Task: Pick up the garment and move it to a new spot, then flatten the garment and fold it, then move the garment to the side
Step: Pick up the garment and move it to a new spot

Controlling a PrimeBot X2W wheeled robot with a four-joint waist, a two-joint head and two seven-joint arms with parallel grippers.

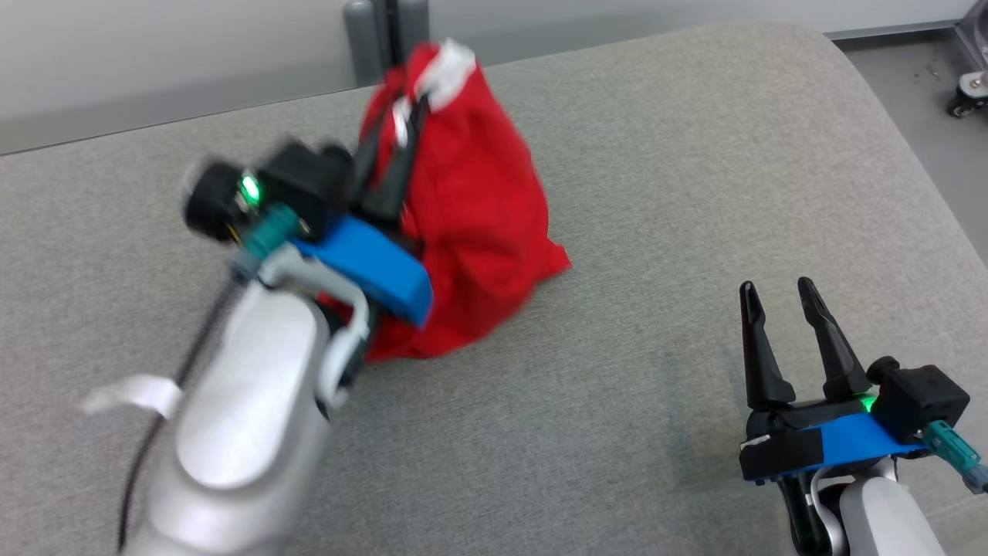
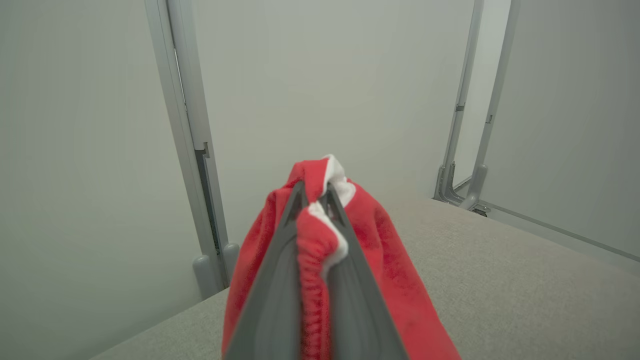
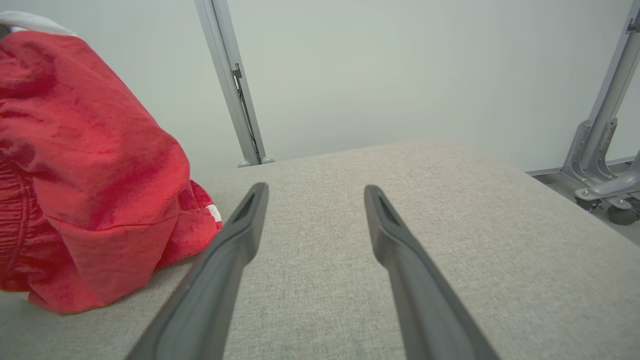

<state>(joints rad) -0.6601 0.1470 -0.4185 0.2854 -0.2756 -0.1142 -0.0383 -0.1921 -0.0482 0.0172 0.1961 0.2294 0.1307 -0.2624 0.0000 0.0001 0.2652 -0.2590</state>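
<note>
- Pinching the garment (image 1: 471,201) near its white-trimmed top, the left jaws are almost fully closed, with a fold of red cloth bunched between the two fingers (image 2: 270,300).
- The garment hangs from that pinch as a loose cone. Its long axis runs roughly upright, and its lower edge rests on the grey padded table (image 1: 656,193).
- The right jaws stand wide apart and hold nothing. They sit low over the table near the robot, with the fingers (image 1: 760,347) pointing away from it.
- From the right jaws the garment lies ahead and to the left, well apart. Its nearest part is a loose lower corner (image 1: 559,262) poking toward the right side.
- The step in hand looks like the carry to a new spot, and that falls to the left arm, which already has the grip.
- With the hem touching the table, the cloth would probably drag unless it is raised further.
</note>
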